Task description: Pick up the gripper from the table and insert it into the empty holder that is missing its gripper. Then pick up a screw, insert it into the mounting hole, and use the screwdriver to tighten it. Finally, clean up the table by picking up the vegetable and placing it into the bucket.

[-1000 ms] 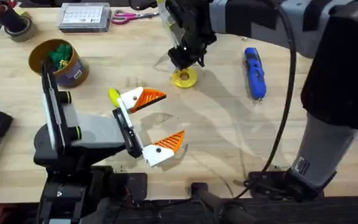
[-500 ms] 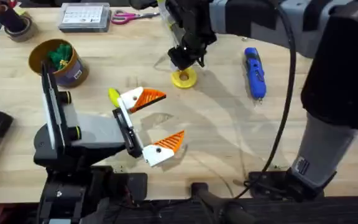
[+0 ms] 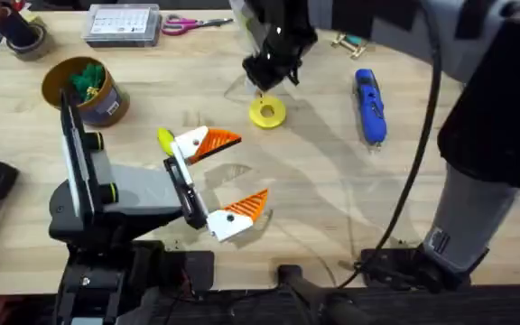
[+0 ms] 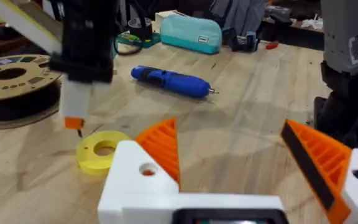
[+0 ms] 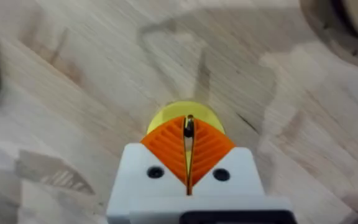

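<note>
Right jaws: the right gripper (image 5: 189, 138) has its 2 orange pads pressed together, with a tiny dark screw (image 5: 189, 126) pinched at their tips.
Left jaws: the left gripper (image 3: 221, 179) stands wide apart, both white blocks carrying orange wedges, nothing between them.
Change: over the last second the right gripper has risen off the yellow ring (image 3: 267, 112); it was touching the ring's upper edge and now hangs clear above it, in the upper middle of the overhead frame.
Meaning: the screw appears to be picked up, so the likely next step is carrying it to the mounting hole.
Mounting hole: a round hole (image 4: 147, 169) shows in the left gripper's white block, at the lower middle of the left wrist frame.
Screwdriver: the blue screwdriver (image 3: 370, 106) lies untouched on the table (image 3: 332, 199), upper right of the overhead frame.
Vegetable: the yellow vegetable (image 3: 165, 139) lies just beside the left gripper's upper finger, left of centre.
Bucket: the bucket (image 3: 84, 88) stands in the upper left, green items inside; cleanup is not yet done.
</note>
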You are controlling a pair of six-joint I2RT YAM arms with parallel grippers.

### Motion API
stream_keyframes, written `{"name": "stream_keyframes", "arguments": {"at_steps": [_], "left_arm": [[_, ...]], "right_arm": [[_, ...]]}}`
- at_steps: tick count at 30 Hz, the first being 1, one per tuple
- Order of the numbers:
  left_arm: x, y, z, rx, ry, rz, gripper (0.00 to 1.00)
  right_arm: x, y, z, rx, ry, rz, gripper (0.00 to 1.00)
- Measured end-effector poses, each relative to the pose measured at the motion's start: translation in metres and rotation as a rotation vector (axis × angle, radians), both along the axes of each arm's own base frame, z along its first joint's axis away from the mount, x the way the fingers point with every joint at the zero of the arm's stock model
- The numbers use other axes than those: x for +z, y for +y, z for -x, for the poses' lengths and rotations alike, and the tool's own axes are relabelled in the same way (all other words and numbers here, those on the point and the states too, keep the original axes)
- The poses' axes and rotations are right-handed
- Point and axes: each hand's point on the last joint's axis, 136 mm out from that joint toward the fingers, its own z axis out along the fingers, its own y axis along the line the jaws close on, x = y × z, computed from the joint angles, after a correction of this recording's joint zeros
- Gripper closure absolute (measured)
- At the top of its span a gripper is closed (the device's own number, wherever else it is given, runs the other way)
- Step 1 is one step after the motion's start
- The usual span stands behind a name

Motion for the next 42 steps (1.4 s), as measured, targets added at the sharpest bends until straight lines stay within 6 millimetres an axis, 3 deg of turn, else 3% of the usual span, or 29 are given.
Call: {"name": "stream_keyframes", "arguments": {"at_steps": [4,12,19,24,33,42], "left_arm": [[0.0,0.0,0.0,0.0,0.0,0.0,0.015],[0.0,0.0,0.0,0.0,0.0,0.0,0.015],[0.0,0.0,0.0,0.0,0.0,0.0,0.015],[0.0,0.0,0.0,0.0,0.0,0.0,0.015],[0.0,0.0,0.0,0.0,0.0,0.0,0.015],[0.0,0.0,0.0,0.0,0.0,0.0,0.015]], "right_arm": [[0.038,0.0,-0.002,-0.001,-0.021,-0.013,0.994],[0.135,-0.007,0.005,0.007,-0.104,-0.065,0.994],[0.181,-0.016,0.019,0.017,-0.133,-0.08,0.994],[0.199,-0.02,0.025,0.026,-0.152,-0.089,0.995],[0.211,-0.013,0.035,0.098,-0.192,-0.094,0.995],[0.199,-0.011,0.049,0.148,-0.185,-0.076,0.995]]}}
